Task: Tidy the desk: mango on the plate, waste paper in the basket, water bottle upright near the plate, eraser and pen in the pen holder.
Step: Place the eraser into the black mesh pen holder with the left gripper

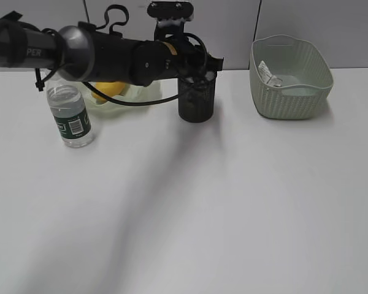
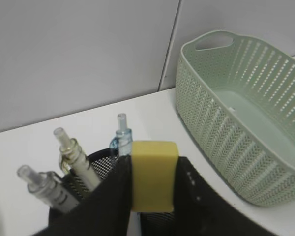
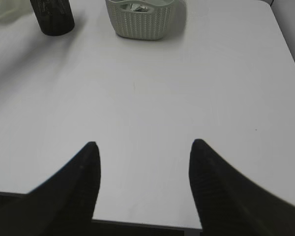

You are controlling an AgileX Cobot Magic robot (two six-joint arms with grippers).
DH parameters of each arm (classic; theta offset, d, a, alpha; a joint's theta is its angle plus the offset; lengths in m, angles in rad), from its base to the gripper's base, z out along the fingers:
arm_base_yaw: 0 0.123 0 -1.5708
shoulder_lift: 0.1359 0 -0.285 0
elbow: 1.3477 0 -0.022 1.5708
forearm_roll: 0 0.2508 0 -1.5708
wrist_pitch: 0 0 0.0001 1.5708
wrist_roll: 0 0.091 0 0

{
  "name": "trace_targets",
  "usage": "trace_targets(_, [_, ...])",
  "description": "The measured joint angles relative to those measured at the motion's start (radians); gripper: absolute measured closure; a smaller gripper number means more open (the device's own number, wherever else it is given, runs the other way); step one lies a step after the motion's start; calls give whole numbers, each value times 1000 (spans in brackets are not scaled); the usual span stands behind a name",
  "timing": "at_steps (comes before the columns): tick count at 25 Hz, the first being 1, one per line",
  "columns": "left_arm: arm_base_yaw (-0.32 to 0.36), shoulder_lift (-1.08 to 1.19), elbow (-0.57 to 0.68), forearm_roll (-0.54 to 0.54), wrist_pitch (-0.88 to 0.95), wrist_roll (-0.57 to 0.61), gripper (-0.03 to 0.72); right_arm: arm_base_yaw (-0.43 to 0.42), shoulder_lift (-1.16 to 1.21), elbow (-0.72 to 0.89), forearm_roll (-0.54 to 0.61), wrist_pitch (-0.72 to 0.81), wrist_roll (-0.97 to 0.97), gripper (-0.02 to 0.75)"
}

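left gripper (image 2: 152, 196) clamps eraser (image 2: 153, 174) directly above pen holder (image 2: 96, 169); centre over mouth, clear of pens (image 2: 78, 162), then release. right gripper (image 3: 143, 162) spread, empty.

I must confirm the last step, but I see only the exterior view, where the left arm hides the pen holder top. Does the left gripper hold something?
Observer: Yes. In the left wrist view the left gripper is shut on a yellow eraser.
Operator: Is it above the pen holder?
Observer: Yes, the pen holder rim is directly below, with three pens standing inside.
Operator: And the right gripper?
Observer: The right gripper is open and empty, over the bare desk.
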Motion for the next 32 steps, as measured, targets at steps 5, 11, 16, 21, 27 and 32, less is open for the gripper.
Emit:
trace_targets(5, [1,20,0,1,-2,0,486,0,0,0,0,0,0,280])
trace_targets(11, [2,26,0,8,-3,0,486,0,0,0,0,0,0,280])
trace_targets(16, [9,26,0,11,-3,0,354,0,0,0,0,0,0,280])
trace_targets(21, [12,26,0,11,-6,0,145,0,0,0,0,0,0,280])
trace_targets(27, [12,2,0,23,11,0,116,0,0,0,0,0,0,280])
trace_targets(32, [12,-92,0,55,90,0,115,0,0,0,0,0,0,280])
